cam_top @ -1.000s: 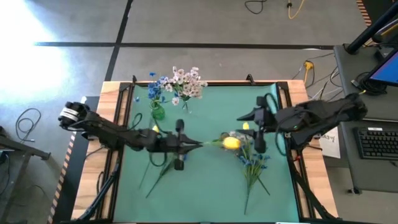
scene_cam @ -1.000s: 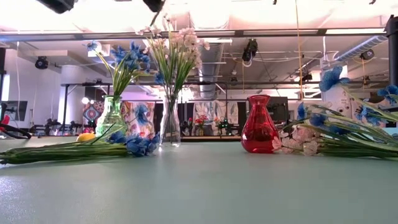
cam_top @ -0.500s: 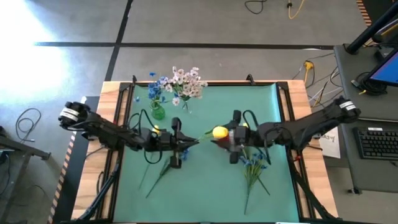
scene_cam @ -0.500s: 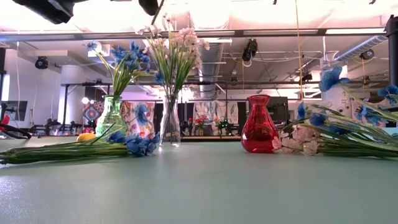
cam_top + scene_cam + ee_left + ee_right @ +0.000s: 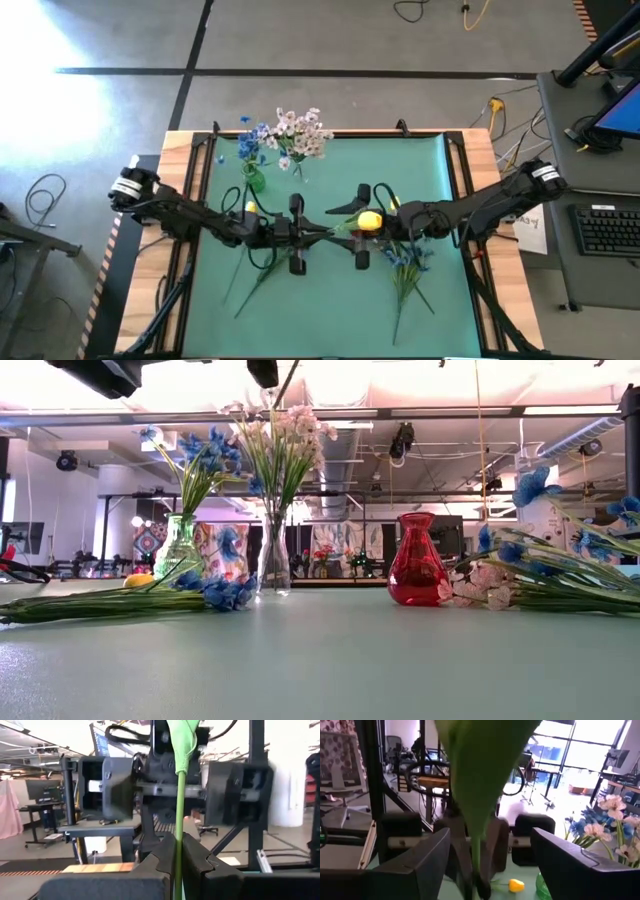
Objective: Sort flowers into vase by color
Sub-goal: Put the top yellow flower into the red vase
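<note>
From above, I have the left gripper (image 5: 318, 235) clamped on a thin green stalk, its yellow flower (image 5: 369, 221) lying over the middle of the green mat (image 5: 330, 300), right of the green vase (image 5: 254, 181). The right gripper (image 5: 352, 228) faces it with fingers spread either side of the bud.

At table height, the red vase (image 5: 416, 561) is smooth and bulbous; loose stems (image 5: 120, 600) lie flat left of it, leaving bare mat in front.

On my left wrist, the stalk (image 5: 178, 820) sits pinched between closed jaws.

On my right wrist, blunt dark fingers (image 5: 420, 862) stand apart around a broad leaf (image 5: 480, 765).
</note>
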You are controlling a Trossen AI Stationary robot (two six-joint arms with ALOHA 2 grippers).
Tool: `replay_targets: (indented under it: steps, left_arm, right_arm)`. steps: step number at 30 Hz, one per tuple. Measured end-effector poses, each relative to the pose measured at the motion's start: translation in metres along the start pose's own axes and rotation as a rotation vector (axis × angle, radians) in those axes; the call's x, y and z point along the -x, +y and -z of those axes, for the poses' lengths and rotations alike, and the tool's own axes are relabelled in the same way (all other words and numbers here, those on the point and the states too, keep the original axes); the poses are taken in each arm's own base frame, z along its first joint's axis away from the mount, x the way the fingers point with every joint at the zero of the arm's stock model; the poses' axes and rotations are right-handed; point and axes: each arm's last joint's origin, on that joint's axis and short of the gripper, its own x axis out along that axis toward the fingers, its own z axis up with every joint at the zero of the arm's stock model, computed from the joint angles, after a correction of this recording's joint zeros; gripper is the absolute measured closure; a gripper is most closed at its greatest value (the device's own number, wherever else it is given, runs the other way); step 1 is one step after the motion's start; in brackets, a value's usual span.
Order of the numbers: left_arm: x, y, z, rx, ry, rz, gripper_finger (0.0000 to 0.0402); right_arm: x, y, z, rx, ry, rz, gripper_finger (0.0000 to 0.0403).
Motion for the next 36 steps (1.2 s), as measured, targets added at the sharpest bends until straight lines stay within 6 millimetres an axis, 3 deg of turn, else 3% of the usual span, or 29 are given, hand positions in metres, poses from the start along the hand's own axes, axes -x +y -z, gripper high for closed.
replay_targets:
  steps: [15, 21, 28, 36]
  left_arm:
    - [0.001, 0.001, 0.000, 0.005, 0.001, -0.011, 0.0401]
    - [0.001, 0.000, 0.000, 0.016, 0.002, -0.010, 0.0391]
    - [0.003, -0.001, 0.003, 0.037, 0.065, 0.002, 0.0294]
    - [0.014, 0.002, 0.004, 0.089, 0.275, 0.007, 0.0189]
  right_arm:
    - [0.002, -0.001, -0.006, -0.011, -0.040, 0.002, 0.0333]
    - [0.002, -0.001, -0.006, -0.026, -0.038, 0.002, 0.0388]
    - [0.004, -0.002, -0.004, -0.066, 0.015, -0.001, 0.0390]
    - [0.021, -0.015, -0.008, -0.107, 0.318, 0.103, 0.0390]
